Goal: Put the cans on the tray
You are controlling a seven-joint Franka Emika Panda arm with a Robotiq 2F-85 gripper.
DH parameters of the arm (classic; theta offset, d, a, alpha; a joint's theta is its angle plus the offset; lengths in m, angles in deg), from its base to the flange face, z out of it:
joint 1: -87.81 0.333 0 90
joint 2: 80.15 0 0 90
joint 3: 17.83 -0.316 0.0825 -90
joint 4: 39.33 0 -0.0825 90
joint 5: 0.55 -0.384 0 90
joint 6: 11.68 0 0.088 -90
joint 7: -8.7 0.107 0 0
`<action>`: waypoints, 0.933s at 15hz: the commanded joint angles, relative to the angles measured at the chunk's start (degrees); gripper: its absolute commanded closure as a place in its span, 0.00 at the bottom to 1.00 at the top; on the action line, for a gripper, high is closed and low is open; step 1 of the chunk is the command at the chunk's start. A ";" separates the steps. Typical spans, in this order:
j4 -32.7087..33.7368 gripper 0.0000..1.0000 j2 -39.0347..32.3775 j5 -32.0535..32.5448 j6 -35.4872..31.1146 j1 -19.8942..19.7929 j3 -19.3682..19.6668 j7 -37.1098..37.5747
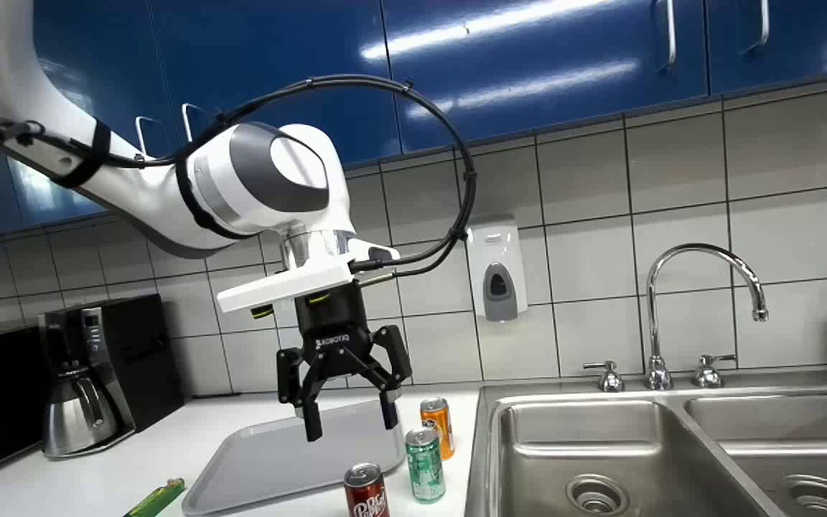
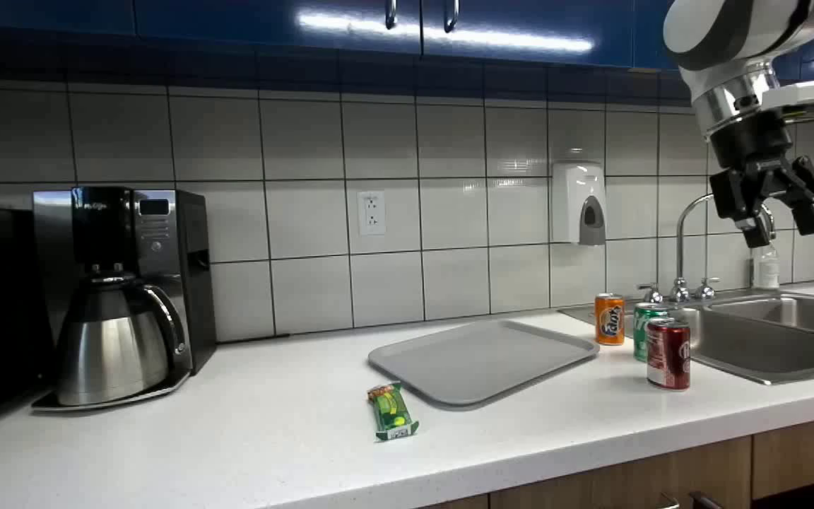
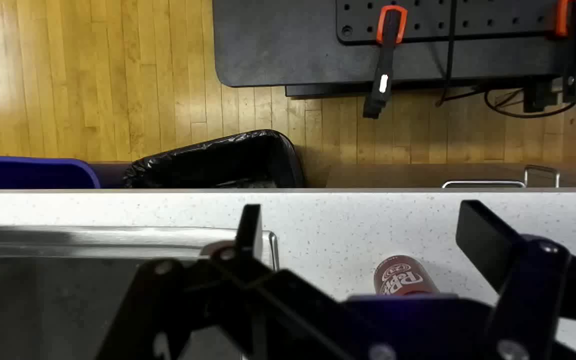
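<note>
A: Your gripper [image 1: 351, 420] hangs in mid-air, its fingers [image 3: 485, 240] spread wide and nothing between them. You're touching neither can nor tray [image 2: 485, 360].

B: Then go by where the dark red can [image 3: 402, 275] lies from you. In the wrist view it shows at about five o'clock from the midpoint of your fingertips, its lower part hidden by the gripper body. In an exterior view you'll find that can [image 2: 668, 353] between seven and eight o'clock from your fingertips, well apart from them.

A: And the other two, so you don't mix them up: in an exterior view the green can [image 1: 426, 465] shows at about four o'clock from your fingertips, the orange can [image 1: 444, 420] at about three.

B: I'd judge the dark red your likeliest first pick. It stands upright, long axis vertical, and you're pointing mostly downward, so you should be able to come down around its sides without much turning.

A: Mind your depth, though. You seem to be over the tray [image 1: 270, 459] there, yet you show above the sink [image 2: 767, 346] from elsewhere; I'd call the first a trick of the sight line.

B: No can is on the tray yet. Once you have the dark red, your carry looks to run toward nine o'clock in an exterior view, tray [image 2: 449, 353] included.
</note>
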 commanded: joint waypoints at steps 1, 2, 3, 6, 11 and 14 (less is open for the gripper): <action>0.11 0.00 0.02 0.01 0.19 0.14 0.09 0.04; 0.11 0.00 0.02 0.01 0.19 0.14 0.09 0.04; 0.11 0.00 0.02 0.01 0.19 0.14 0.09 0.04; 0.11 0.00 0.02 0.01 0.19 0.14 0.09 0.04; 0.48 0.00 -1.31 -0.20 0.29 0.53 0.14 -0.60; 0.00 0.00 -2.16 -0.79 -1.37 1.33 0.41 -1.45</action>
